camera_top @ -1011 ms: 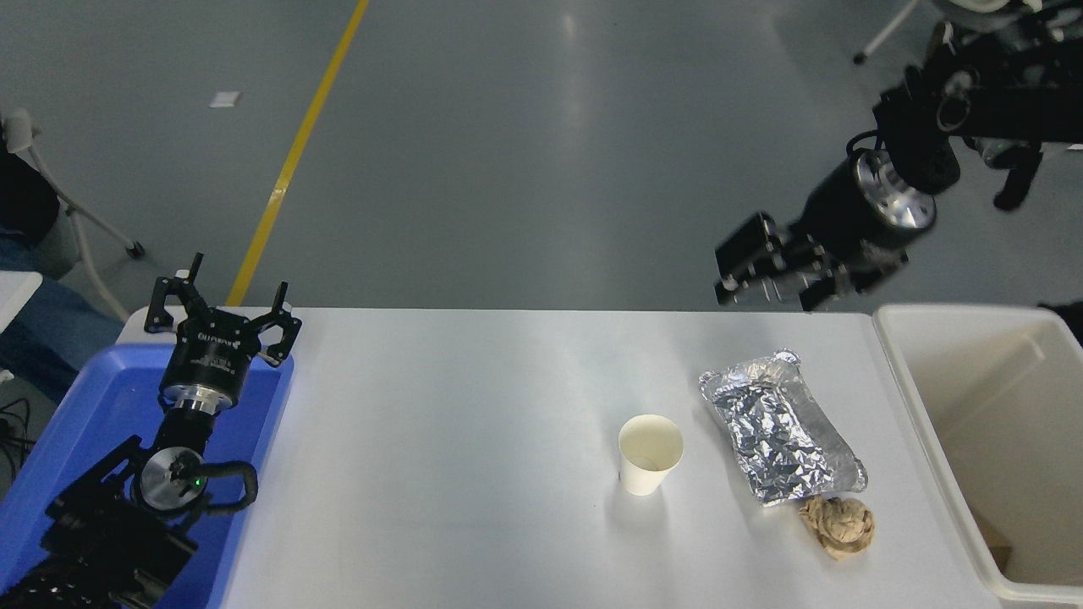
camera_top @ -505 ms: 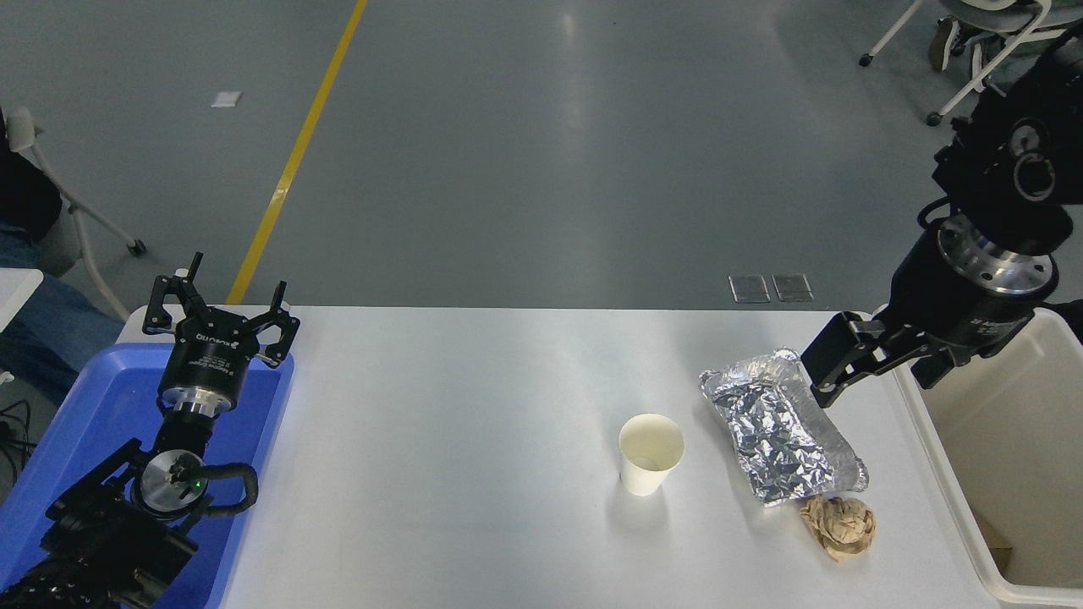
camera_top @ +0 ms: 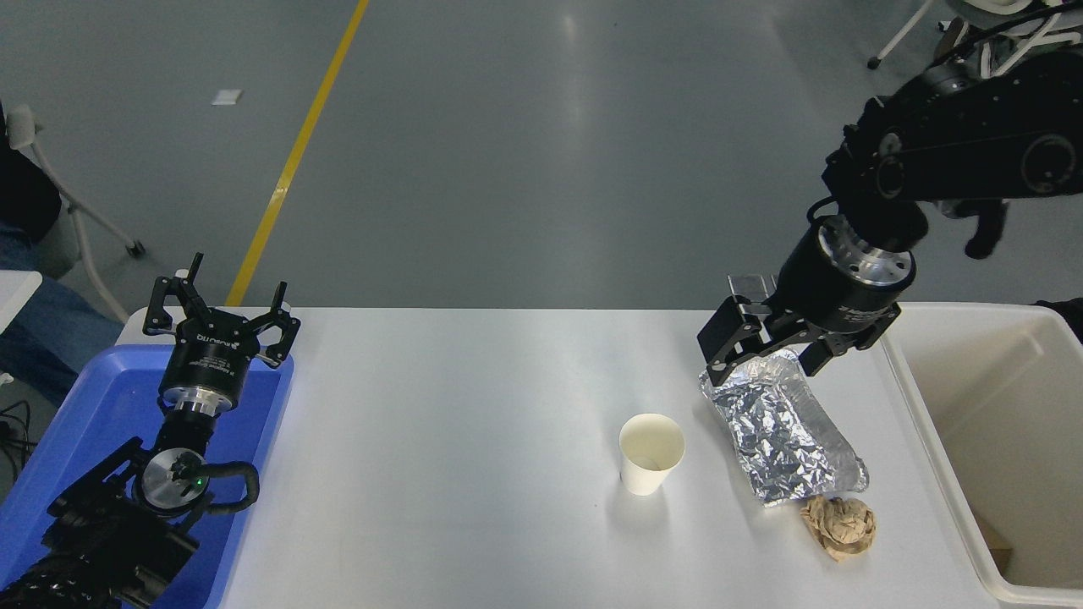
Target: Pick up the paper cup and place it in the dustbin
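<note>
- Right gripper [camera_top: 766, 355] is hovering over the desk's far edge, toward the right, fingers spread and nothing in them. It sits right above the far end of the foil packet [camera_top: 780, 427], with the cup nearer the robot and off to the left.
- Biggest thing around is the dustbin [camera_top: 931, 423], parked against the desk's right edge. Looks like there's a brown scrap down in its near corner, can't really tell.
- Blue tray [camera_top: 51, 457] takes up the near left corner, and the left gripper [camera_top: 222, 320] is parked over it, jaws open and empty.
- Foil packet lies diagonally, right of the middle.
- Paper cup [camera_top: 651, 454] stands upright, mouth up, just left of the foil, near the desk's middle.
- Crumpled brown paper ball [camera_top: 839, 525] sits off the foil's near end.
- Tip for the grab imo: come down over the cup from its left-ish side so a finger doesn't snag the foil, and squeeze gently, those cups crush easily.
</note>
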You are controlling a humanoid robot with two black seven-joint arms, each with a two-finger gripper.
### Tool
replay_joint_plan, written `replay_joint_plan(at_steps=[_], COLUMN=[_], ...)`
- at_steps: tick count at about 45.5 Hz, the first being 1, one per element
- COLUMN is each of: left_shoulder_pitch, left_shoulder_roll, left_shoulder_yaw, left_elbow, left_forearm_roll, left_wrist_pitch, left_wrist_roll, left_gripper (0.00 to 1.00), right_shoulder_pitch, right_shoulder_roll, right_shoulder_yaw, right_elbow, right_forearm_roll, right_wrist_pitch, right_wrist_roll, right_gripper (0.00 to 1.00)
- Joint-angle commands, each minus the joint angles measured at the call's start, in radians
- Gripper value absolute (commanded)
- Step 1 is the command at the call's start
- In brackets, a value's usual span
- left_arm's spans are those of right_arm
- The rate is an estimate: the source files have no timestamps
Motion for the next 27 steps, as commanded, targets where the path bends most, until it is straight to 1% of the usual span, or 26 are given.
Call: replay_joint_plan(at_steps=[1, 6, 12, 19, 27], left_shoulder_pitch=[0.001, 0.000, 0.001, 0.001, 0.001], left_shoulder_roll=[0.000, 0.000, 0.000, 0.000, 0.001], left_shoulder_yaw=[0.000, 0.000, 0.000, 0.000, 0.000], left_elbow=[0.000, -0.001, 0.000, 0.000, -0.001], left_forearm_roll=[0.000, 0.000, 0.000, 0.000, 0.000], left_wrist_pitch=[0.001, 0.001, 0.001, -0.001, -0.001], left_wrist_roll=[0.000, 0.000, 0.000, 0.000, 0.000], left_gripper=[1.00, 1.00, 1.00, 1.00, 1.00], right_shoulder_pitch=[-0.230, -0.308, -0.431, -0.548, -0.632], right_shoulder_roll=[0.055, 0.058, 0.090, 0.095, 0.095], right_shoulder_yaw=[0.086, 0.114, 0.155, 0.187, 0.204], right_elbow=[-0.161, -0.215, -0.293, -0.358, -0.390], right_forearm_roll=[0.012, -0.005, -0.023, -0.103, -0.166], right_wrist_pitch=[-0.069, -0.115, -0.169, -0.217, -0.269], right_wrist_roll=[-0.002, -0.003, -0.003, -0.002, -0.002], right_gripper=[1.00, 1.00, 1.00, 1.00, 1.00])
